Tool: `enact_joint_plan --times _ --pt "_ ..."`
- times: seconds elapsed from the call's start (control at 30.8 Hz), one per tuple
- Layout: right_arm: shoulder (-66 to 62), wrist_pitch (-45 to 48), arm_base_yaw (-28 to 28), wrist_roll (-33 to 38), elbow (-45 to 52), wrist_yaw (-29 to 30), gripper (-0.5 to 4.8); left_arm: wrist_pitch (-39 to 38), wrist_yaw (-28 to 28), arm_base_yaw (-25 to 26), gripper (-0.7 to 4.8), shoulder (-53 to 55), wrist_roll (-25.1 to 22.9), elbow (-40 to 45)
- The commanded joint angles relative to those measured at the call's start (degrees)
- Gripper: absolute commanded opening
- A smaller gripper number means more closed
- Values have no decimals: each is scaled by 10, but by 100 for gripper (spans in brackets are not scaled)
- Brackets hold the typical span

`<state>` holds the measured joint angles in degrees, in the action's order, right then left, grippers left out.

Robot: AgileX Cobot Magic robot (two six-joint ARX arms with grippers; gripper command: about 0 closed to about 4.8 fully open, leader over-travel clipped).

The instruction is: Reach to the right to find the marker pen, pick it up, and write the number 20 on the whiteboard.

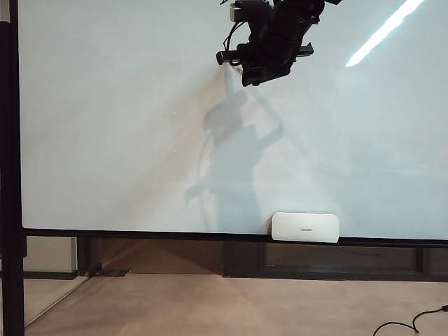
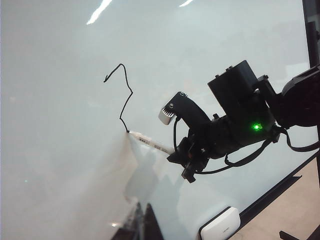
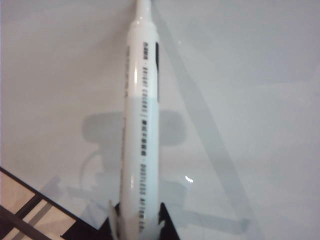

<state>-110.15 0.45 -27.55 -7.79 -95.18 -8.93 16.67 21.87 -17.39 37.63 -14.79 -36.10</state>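
Observation:
The whiteboard [image 1: 105,126] fills the exterior view. High up on it, my right gripper [image 1: 252,73] is shut on the white marker pen [image 3: 141,125], with its fingers [image 3: 165,222] on either side of the barrel. In the left wrist view the right gripper [image 2: 181,152] holds the marker pen [image 2: 150,142] with its tip against the whiteboard [image 2: 60,150]. A thin black angular stroke [image 2: 131,92], part of the number 20, ends at that tip. In the exterior view the arm hides the stroke. My left gripper [image 2: 143,225] hangs back from the board, tips together, holding nothing.
A small white eraser [image 1: 305,227] rests on the board's black lower frame [image 1: 140,233], below the right arm; it also shows as the eraser [image 2: 220,227]. A black post [image 1: 8,175] stands at the left edge. A cable [image 1: 413,322] lies on the floor.

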Motion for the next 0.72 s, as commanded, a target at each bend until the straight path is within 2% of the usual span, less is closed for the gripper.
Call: enact_joint_plan --times 0.03,0.42,0.52,0.72 --pt "0 -3 6 7 -2 -17 -2 5 18 0 -5 -1 2 -3" --pt "0 -15 9 17 -2 -18 -2 -12 26 0 -5 -1 2 -3" --pt "0 -12 9 20 -2 -73 -2 -12 35 0 -5 -1 2 -3" --pt "0 -18 10 23 -2 -129 -2 -12 43 0 -5 -1 2 -3"
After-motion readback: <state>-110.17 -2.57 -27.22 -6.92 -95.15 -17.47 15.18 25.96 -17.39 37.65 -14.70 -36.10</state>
